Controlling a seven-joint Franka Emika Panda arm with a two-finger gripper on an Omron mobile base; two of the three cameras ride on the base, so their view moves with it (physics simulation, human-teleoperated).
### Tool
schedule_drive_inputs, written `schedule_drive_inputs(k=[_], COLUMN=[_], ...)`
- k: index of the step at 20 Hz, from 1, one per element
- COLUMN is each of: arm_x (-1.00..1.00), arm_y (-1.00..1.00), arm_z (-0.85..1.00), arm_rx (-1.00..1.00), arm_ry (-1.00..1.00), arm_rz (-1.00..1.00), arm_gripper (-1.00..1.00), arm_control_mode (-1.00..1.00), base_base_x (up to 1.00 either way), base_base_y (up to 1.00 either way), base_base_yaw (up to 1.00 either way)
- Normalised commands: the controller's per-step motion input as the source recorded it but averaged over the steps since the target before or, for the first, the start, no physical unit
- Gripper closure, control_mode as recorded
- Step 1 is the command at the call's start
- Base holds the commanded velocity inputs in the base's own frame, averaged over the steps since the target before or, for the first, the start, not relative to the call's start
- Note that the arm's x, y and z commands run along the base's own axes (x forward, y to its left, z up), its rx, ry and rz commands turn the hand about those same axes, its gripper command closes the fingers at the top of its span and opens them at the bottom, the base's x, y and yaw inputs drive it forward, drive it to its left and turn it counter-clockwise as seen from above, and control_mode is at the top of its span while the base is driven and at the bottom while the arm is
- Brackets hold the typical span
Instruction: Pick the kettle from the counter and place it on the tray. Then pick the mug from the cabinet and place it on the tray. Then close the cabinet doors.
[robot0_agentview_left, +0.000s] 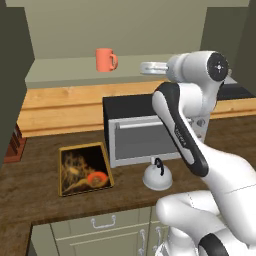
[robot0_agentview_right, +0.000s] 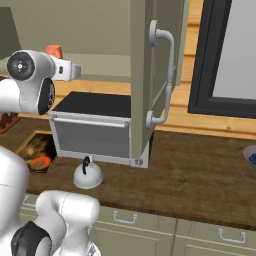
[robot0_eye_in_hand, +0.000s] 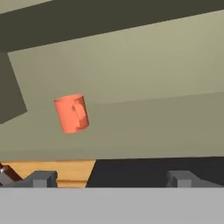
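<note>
While the kettle sits on the counter by its front edge, off the tray, lower your empty gripper, its jaws wide apart, straight over the black handle before closing.

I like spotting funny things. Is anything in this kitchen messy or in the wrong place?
Nothing is spilled or broken. One thing stands out: the kettle sits on the counter in front of the microwave, not on the tray beside it. The mug stands upright on the cabinet shelf, and the door hangs open.
</note>
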Motion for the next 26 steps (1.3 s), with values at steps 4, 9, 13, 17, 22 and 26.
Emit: schedule_drive_inputs(k=[4, 9, 13, 17, 22, 26], arm_x=[0.23, 0.02, -0.01, 0.0, 0.09, 0.27], arm_y=[0.27, 0.01, 0.0, 0.37, 0.24, 0.19], arm_z=[0.0, 0.0, 0.0, 0.0, 0.05, -0.03], arm_rx=[0.0, 0.0, 0.0, -0.06, -0.06, -0.01], arm_ry=[0.01, 0.0, -0.03, -0.3, -0.26, -0.05], arm_rz=[-0.02, 0.0, 0.0, -0.02, 0.01, 0.05], arm_gripper=[-1.0, -1.0, -1.0, -1.0, -1.0, -1.0], arm_control_mode=[-1.0, -1.0, -1.0, -1.0, -1.0, -1.0], base_base_x=[0.0, 0.0, 0.0, 0.0, 0.0, 0.0], base_base_y=[0.0, 0.0, 0.0, 0.0, 0.0, 0.0], base_base_yaw=[0.0, 0.0, 0.0, 0.0, 0.0, 0.0])
